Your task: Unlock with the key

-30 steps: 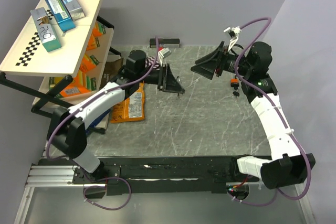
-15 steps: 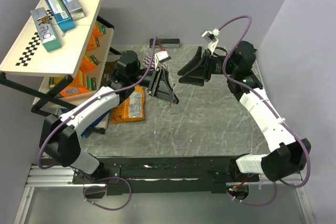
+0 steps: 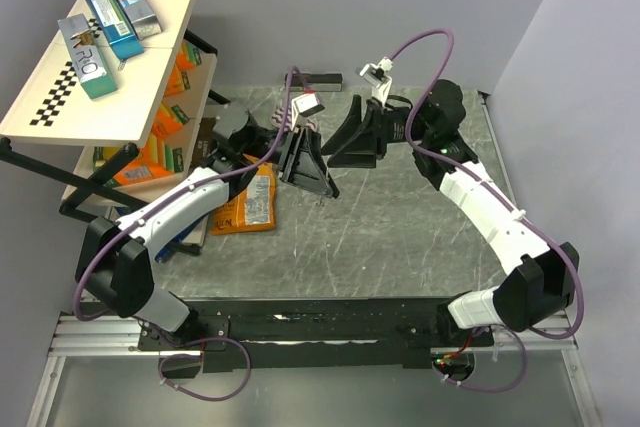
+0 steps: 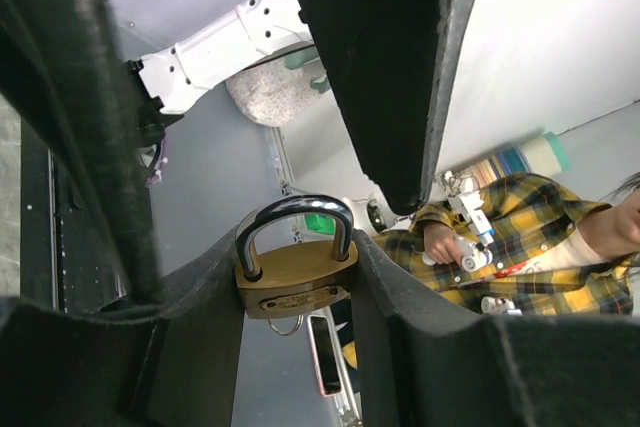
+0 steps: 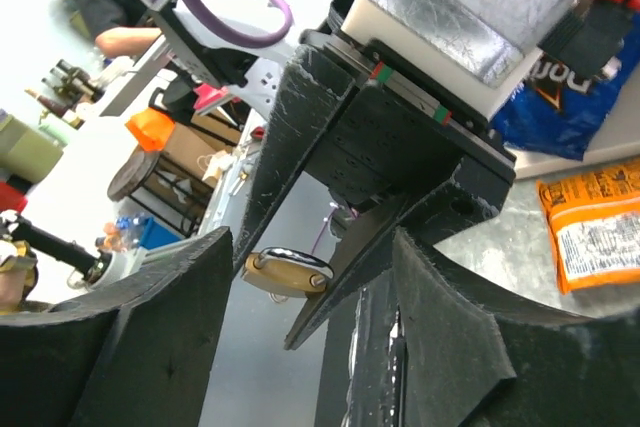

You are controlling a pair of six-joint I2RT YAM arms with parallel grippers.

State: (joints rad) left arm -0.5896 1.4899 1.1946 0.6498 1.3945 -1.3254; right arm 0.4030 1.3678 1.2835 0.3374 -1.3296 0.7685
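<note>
The left gripper [image 3: 316,183] sits just left of centre in the top view, pointing down and right over the table [image 3: 400,237]. Its fingers [image 4: 420,347] are clamped on a brass padlock [image 4: 295,282], one on each side of the body. In the left wrist view the padlock is at lower centre, with its steel shackle arching upward and seated in the body. A small wire ring [image 4: 286,325] hangs at the padlock's lower edge (what it is attached to cannot be made out).

The right gripper [image 3: 341,137] is just right of the left one in the top view and faces it, close but apart. Its fingers [image 5: 130,327] are spread wide with nothing between them. In the right wrist view they frame the lower left and lower right, and the padlock shows in the gap between them, pinched at the tips of the left gripper.

The key cannot be picked out in any view, so I cannot tell where it lies.

At the left of the top view, a snack bag [image 3: 250,202] lies on the table beside the left arm. A tilted shelf [image 3: 160,57] at upper left carries boxes [image 3: 88,57]. A person in a yellow plaid shirt [image 4: 520,237] shows at the right of the left wrist view (well behind the grippers).
</note>
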